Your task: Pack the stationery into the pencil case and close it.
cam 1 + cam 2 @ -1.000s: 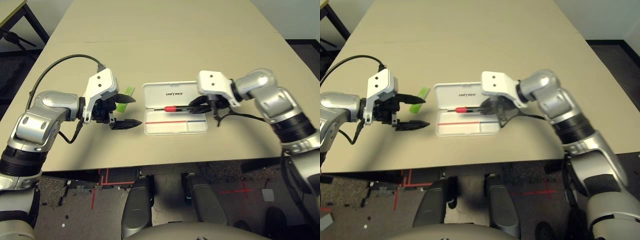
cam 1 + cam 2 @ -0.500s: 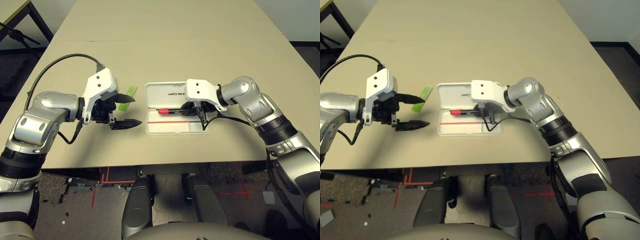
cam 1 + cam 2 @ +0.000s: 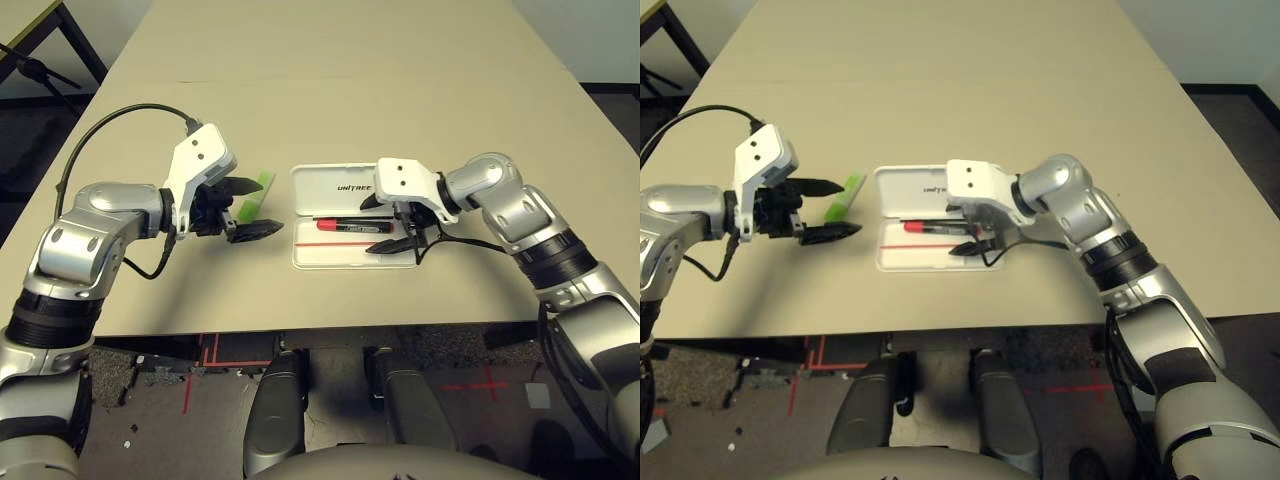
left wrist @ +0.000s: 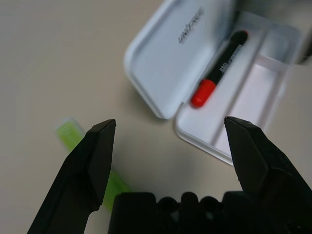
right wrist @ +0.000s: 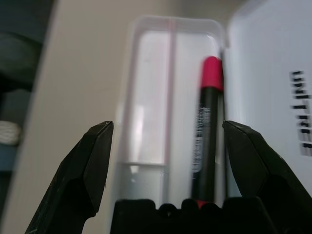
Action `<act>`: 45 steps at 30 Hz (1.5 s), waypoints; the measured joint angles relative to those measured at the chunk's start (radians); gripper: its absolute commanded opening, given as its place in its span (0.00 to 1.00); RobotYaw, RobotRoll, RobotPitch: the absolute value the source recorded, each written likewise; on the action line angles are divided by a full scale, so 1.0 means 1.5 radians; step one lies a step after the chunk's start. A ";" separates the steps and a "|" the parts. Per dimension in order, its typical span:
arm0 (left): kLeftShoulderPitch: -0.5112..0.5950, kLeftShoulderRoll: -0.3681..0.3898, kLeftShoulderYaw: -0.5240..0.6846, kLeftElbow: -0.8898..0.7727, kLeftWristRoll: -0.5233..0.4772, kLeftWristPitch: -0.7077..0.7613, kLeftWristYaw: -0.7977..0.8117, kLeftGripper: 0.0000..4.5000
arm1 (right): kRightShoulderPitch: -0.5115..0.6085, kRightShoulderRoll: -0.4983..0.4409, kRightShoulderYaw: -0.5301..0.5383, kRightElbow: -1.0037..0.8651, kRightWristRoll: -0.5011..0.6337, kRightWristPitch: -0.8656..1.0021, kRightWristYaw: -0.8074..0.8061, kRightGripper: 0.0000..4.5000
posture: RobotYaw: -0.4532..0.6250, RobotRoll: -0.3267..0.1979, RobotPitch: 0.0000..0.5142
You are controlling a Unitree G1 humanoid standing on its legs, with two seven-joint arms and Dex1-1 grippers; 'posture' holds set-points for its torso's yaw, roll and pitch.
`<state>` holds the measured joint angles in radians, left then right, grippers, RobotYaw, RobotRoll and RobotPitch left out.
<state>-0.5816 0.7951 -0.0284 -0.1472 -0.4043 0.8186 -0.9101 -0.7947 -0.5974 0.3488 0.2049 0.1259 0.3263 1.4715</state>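
Marker (image 3: 345, 224) between open right gripper (image 3: 385, 224)

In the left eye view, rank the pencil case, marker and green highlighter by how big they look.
1. Pencil case, open, clearly largest.
2. Marker, lying in the case.
3. Green highlighter, partly hidden behind the left gripper, so its full length is unsure.

One marker (image 3: 347, 223), one highlighter (image 3: 254, 193), one case (image 3: 345, 257).
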 measured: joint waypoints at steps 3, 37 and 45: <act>-0.021 -0.021 0.014 0.011 0.005 0.051 0.062 1.00 | 0.022 -0.031 -0.062 0.002 0.083 0.006 0.057 0.99 | 0.45 0.62 0.32; -0.135 -0.168 -0.074 0.259 0.121 0.199 0.300 0.87 | 0.131 -0.303 -0.139 0.022 0.414 -0.023 0.093 1.00 | 0.36 0.62 0.36; -0.135 -0.162 -0.074 0.262 0.130 0.196 0.291 0.24 | 0.128 -0.284 -0.141 0.020 0.414 -0.014 0.093 1.00 | 0.38 0.62 0.36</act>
<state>-0.7838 0.5528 -0.1391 0.2463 -0.2097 1.1127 -0.4738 -0.6029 -1.0234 0.1366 0.2346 0.7464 0.3052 1.6107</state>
